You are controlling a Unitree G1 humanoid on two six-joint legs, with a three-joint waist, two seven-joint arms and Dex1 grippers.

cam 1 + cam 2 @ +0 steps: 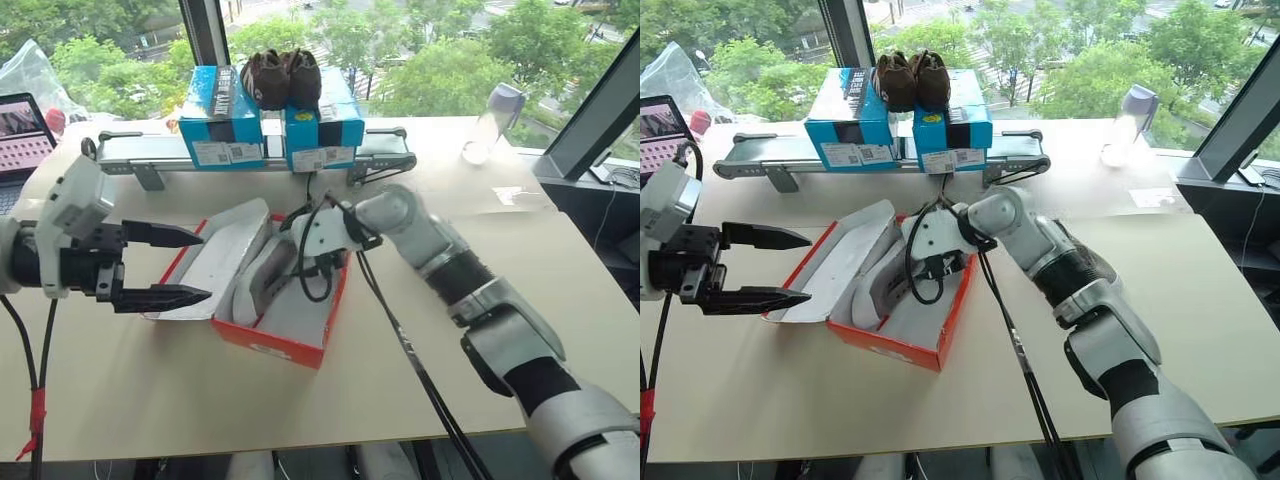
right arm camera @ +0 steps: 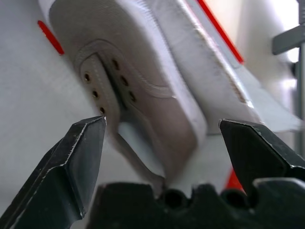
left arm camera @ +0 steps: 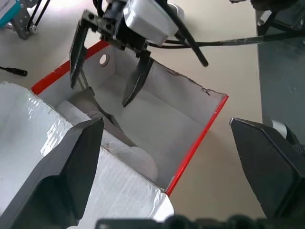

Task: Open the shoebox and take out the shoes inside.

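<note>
The shoebox [image 1: 285,300] lies at the middle of the left eye view with its lid [image 1: 222,255] thrown back toward the left of the frame, white inside showing; one grey shoe [image 1: 262,275] lies in the box along its left half, on its side; whether the second shoe sits under or behind it I cannot tell. The right gripper [image 1: 310,262] reaches in from the right of the frame and hangs over the box's inside, jaws spread wide and empty; in the right wrist view the shoe [image 2: 143,90] lies between and beyond the two fingers, eyelets and tongue facing the camera, not yet touched. The left gripper [image 1: 170,265] stands at the left of the frame just beside the lid's edge, also wide apart and holding nothing.

By the look of it the shoe is light and soft: canvas upper that will fold under a pinch, with a stiffer white sole; nothing fragile about it, though the loose tongue and lace area would give way and let it swing. The better hold, I judge, is across the body where upper meets sole, or on the heel collar, so one finger bears on the firm rubber; a grip on the tongue alone would likely slip. The box is thin card and light; it may shift when the shoe is lifted, so the left gripper near the lid could steady it.
</note>
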